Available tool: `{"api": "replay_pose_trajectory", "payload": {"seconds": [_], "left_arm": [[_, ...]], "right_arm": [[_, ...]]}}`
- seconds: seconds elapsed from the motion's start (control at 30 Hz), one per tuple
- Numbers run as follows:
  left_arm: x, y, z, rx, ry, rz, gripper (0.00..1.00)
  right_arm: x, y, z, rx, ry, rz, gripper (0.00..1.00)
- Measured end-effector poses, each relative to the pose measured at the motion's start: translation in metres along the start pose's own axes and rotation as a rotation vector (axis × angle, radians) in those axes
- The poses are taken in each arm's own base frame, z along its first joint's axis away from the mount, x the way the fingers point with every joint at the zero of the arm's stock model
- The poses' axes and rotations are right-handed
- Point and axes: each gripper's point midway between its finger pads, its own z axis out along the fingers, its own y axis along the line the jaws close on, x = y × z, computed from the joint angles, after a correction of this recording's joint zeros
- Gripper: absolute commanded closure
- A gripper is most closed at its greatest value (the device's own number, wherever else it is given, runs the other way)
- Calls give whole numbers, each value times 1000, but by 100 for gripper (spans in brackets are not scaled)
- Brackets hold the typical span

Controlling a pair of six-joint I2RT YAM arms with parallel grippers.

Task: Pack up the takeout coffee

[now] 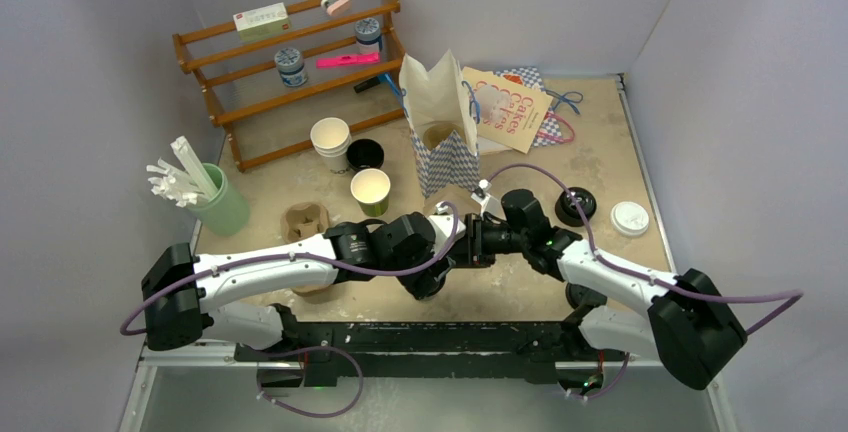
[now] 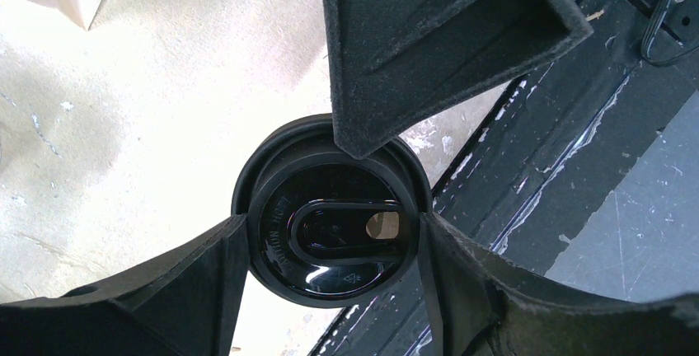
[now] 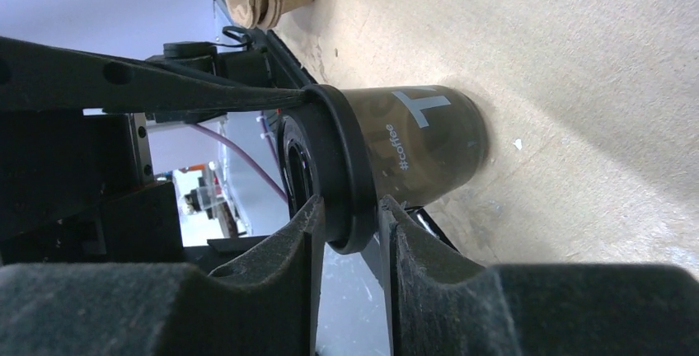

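Steadying the cup (image 3: 420,146) upright at the table's (image 1: 600,167) near edge, the left gripper (image 2: 331,231) clamps its sides. The right gripper (image 3: 350,216) pinches the lid (image 2: 346,274) rim, seemingly seating it before the 2 arms load the bag (image 1: 445,142).

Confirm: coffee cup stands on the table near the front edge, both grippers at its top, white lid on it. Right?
No. The lid on the coffee cup is black, not white; the left wrist view shows it from above. The rest holds: the cup stands on the table near the front edge, left gripper and right gripper at its top.
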Motion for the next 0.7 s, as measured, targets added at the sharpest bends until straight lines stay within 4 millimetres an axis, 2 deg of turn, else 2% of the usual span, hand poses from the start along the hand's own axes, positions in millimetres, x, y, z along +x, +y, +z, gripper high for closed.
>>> {"api": "replay_pose_trajectory", "payload": {"seconds": [0.7], "left_arm": [[0,0,1,-1,2,-5,54]], "right_arm": [[3,-5,4,-35,26,-7,86]]}}
